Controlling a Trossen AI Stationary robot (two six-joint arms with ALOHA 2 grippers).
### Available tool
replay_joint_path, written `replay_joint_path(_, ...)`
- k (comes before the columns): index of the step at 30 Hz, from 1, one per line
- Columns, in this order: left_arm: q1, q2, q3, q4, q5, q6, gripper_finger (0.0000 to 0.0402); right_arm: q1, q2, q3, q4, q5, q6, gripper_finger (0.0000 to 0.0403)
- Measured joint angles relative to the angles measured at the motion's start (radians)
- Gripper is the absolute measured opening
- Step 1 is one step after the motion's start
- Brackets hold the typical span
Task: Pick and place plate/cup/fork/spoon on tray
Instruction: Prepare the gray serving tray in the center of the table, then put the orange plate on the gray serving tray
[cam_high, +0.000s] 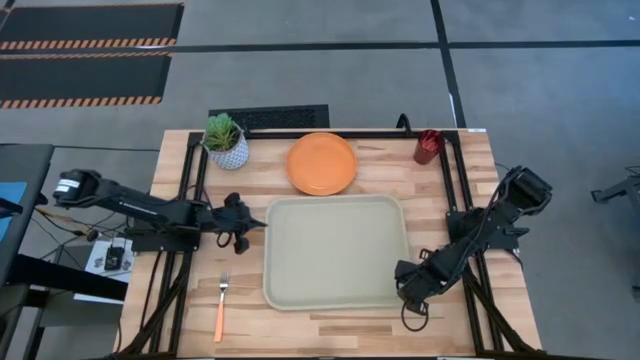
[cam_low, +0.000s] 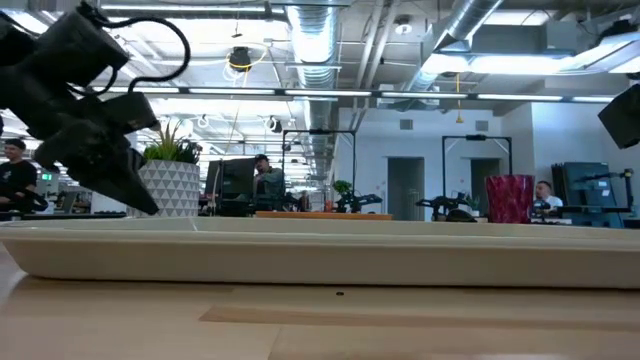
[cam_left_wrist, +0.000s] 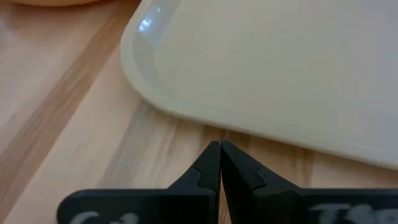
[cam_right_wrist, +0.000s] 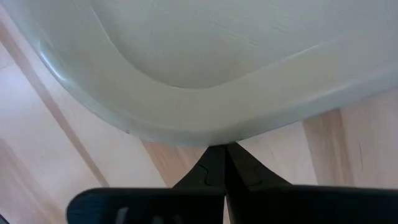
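1. Light wood table (cam_high: 350, 175), butcher-block planks, black frame rails down both sides. Grey floor around it, with black mats edged in orange hazard stripes at the far left.
2. Low view: open-plan room behind, exposed silver ducts, strip lights, desks with monitors; a few people sit in the background.
3. No readable writing anywhere; the pale marks on the left gripper body in its wrist view are too blurred to read.
4. Tray (cam_high: 335, 250) in the table's middle, nothing on it.
5. Plate (cam_high: 321, 163) flat on the wood just beyond the tray's far edge, apart from it.
6. Cup (cam_high: 428, 146) upright at the far right corner, well apart from the tray.
7. Fork (cam_high: 221, 305) on the wood near the front left, tines toward the far side, left of the tray.
8. Spoon not visible in any view.
9. White patterned pot with green plant (cam_high: 226, 142) at the far left, left of the plate.
10. Left gripper (cam_high: 243, 228) just off the tray's left edge, fingers (cam_left_wrist: 208, 167) pressed together, holding nothing.
11. Right gripper (cam_high: 408, 280) by the tray's front right corner, fingers (cam_right_wrist: 214, 163) clenched tip to tip, empty, just beside the rim.
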Motion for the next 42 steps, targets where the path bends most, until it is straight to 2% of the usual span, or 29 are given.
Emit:
replay_joint_path(12,0.033,0.012,0.031,-0.026,-0.047,0.000,0.0000,0.000,-0.059,0.016,0.004,0.031,-0.022,0.0012)
replay_joint_path(18,0.068,0.012,0.031,-0.035,-0.061,-0.002,0.0000,0.000,-0.126,0.051,-0.083,0.069,-0.025,0.0012)
replay_joint_path(21,0.072,-0.029,0.031,-0.043,-0.084,0.017,0.0000,0.000,-0.177,0.085,-0.162,0.112,-0.045,0.0012)
replay_joint_path(24,0.072,-0.100,0.031,-0.045,-0.092,0.035,0.0000,-0.024,-0.240,0.103,-0.179,0.226,-0.137,0.0012)
replay_joint_path(27,0.072,-0.188,0.031,-0.039,-0.076,0.056,0.0000,-0.112,-0.291,0.096,-0.110,0.324,-0.312,0.0007)
replay_joint_path(29,0.072,-0.246,0.031,-0.035,-0.050,0.073,0.0000,-0.204,-0.308,0.077,-0.016,0.342,-0.470,0.0004)
replay_joint_path(32,0.072,-0.323,0.031,-0.014,-0.010,0.100,0.0000,-0.367,-0.313,0.044,0.155,0.301,-0.706,0.0005)
replay_joint_path(36,0.092,-0.392,0.031,0.006,0.068,0.119,0.0000,-0.594,-0.273,0.038,0.280,0.242,-0.971,0.0007)
replay_joint_path(42,0.166,-0.414,0.031,0.065,0.262,0.137,0.0000,-0.852,-0.130,0.083,0.369,0.206,-1.218,0.0035)
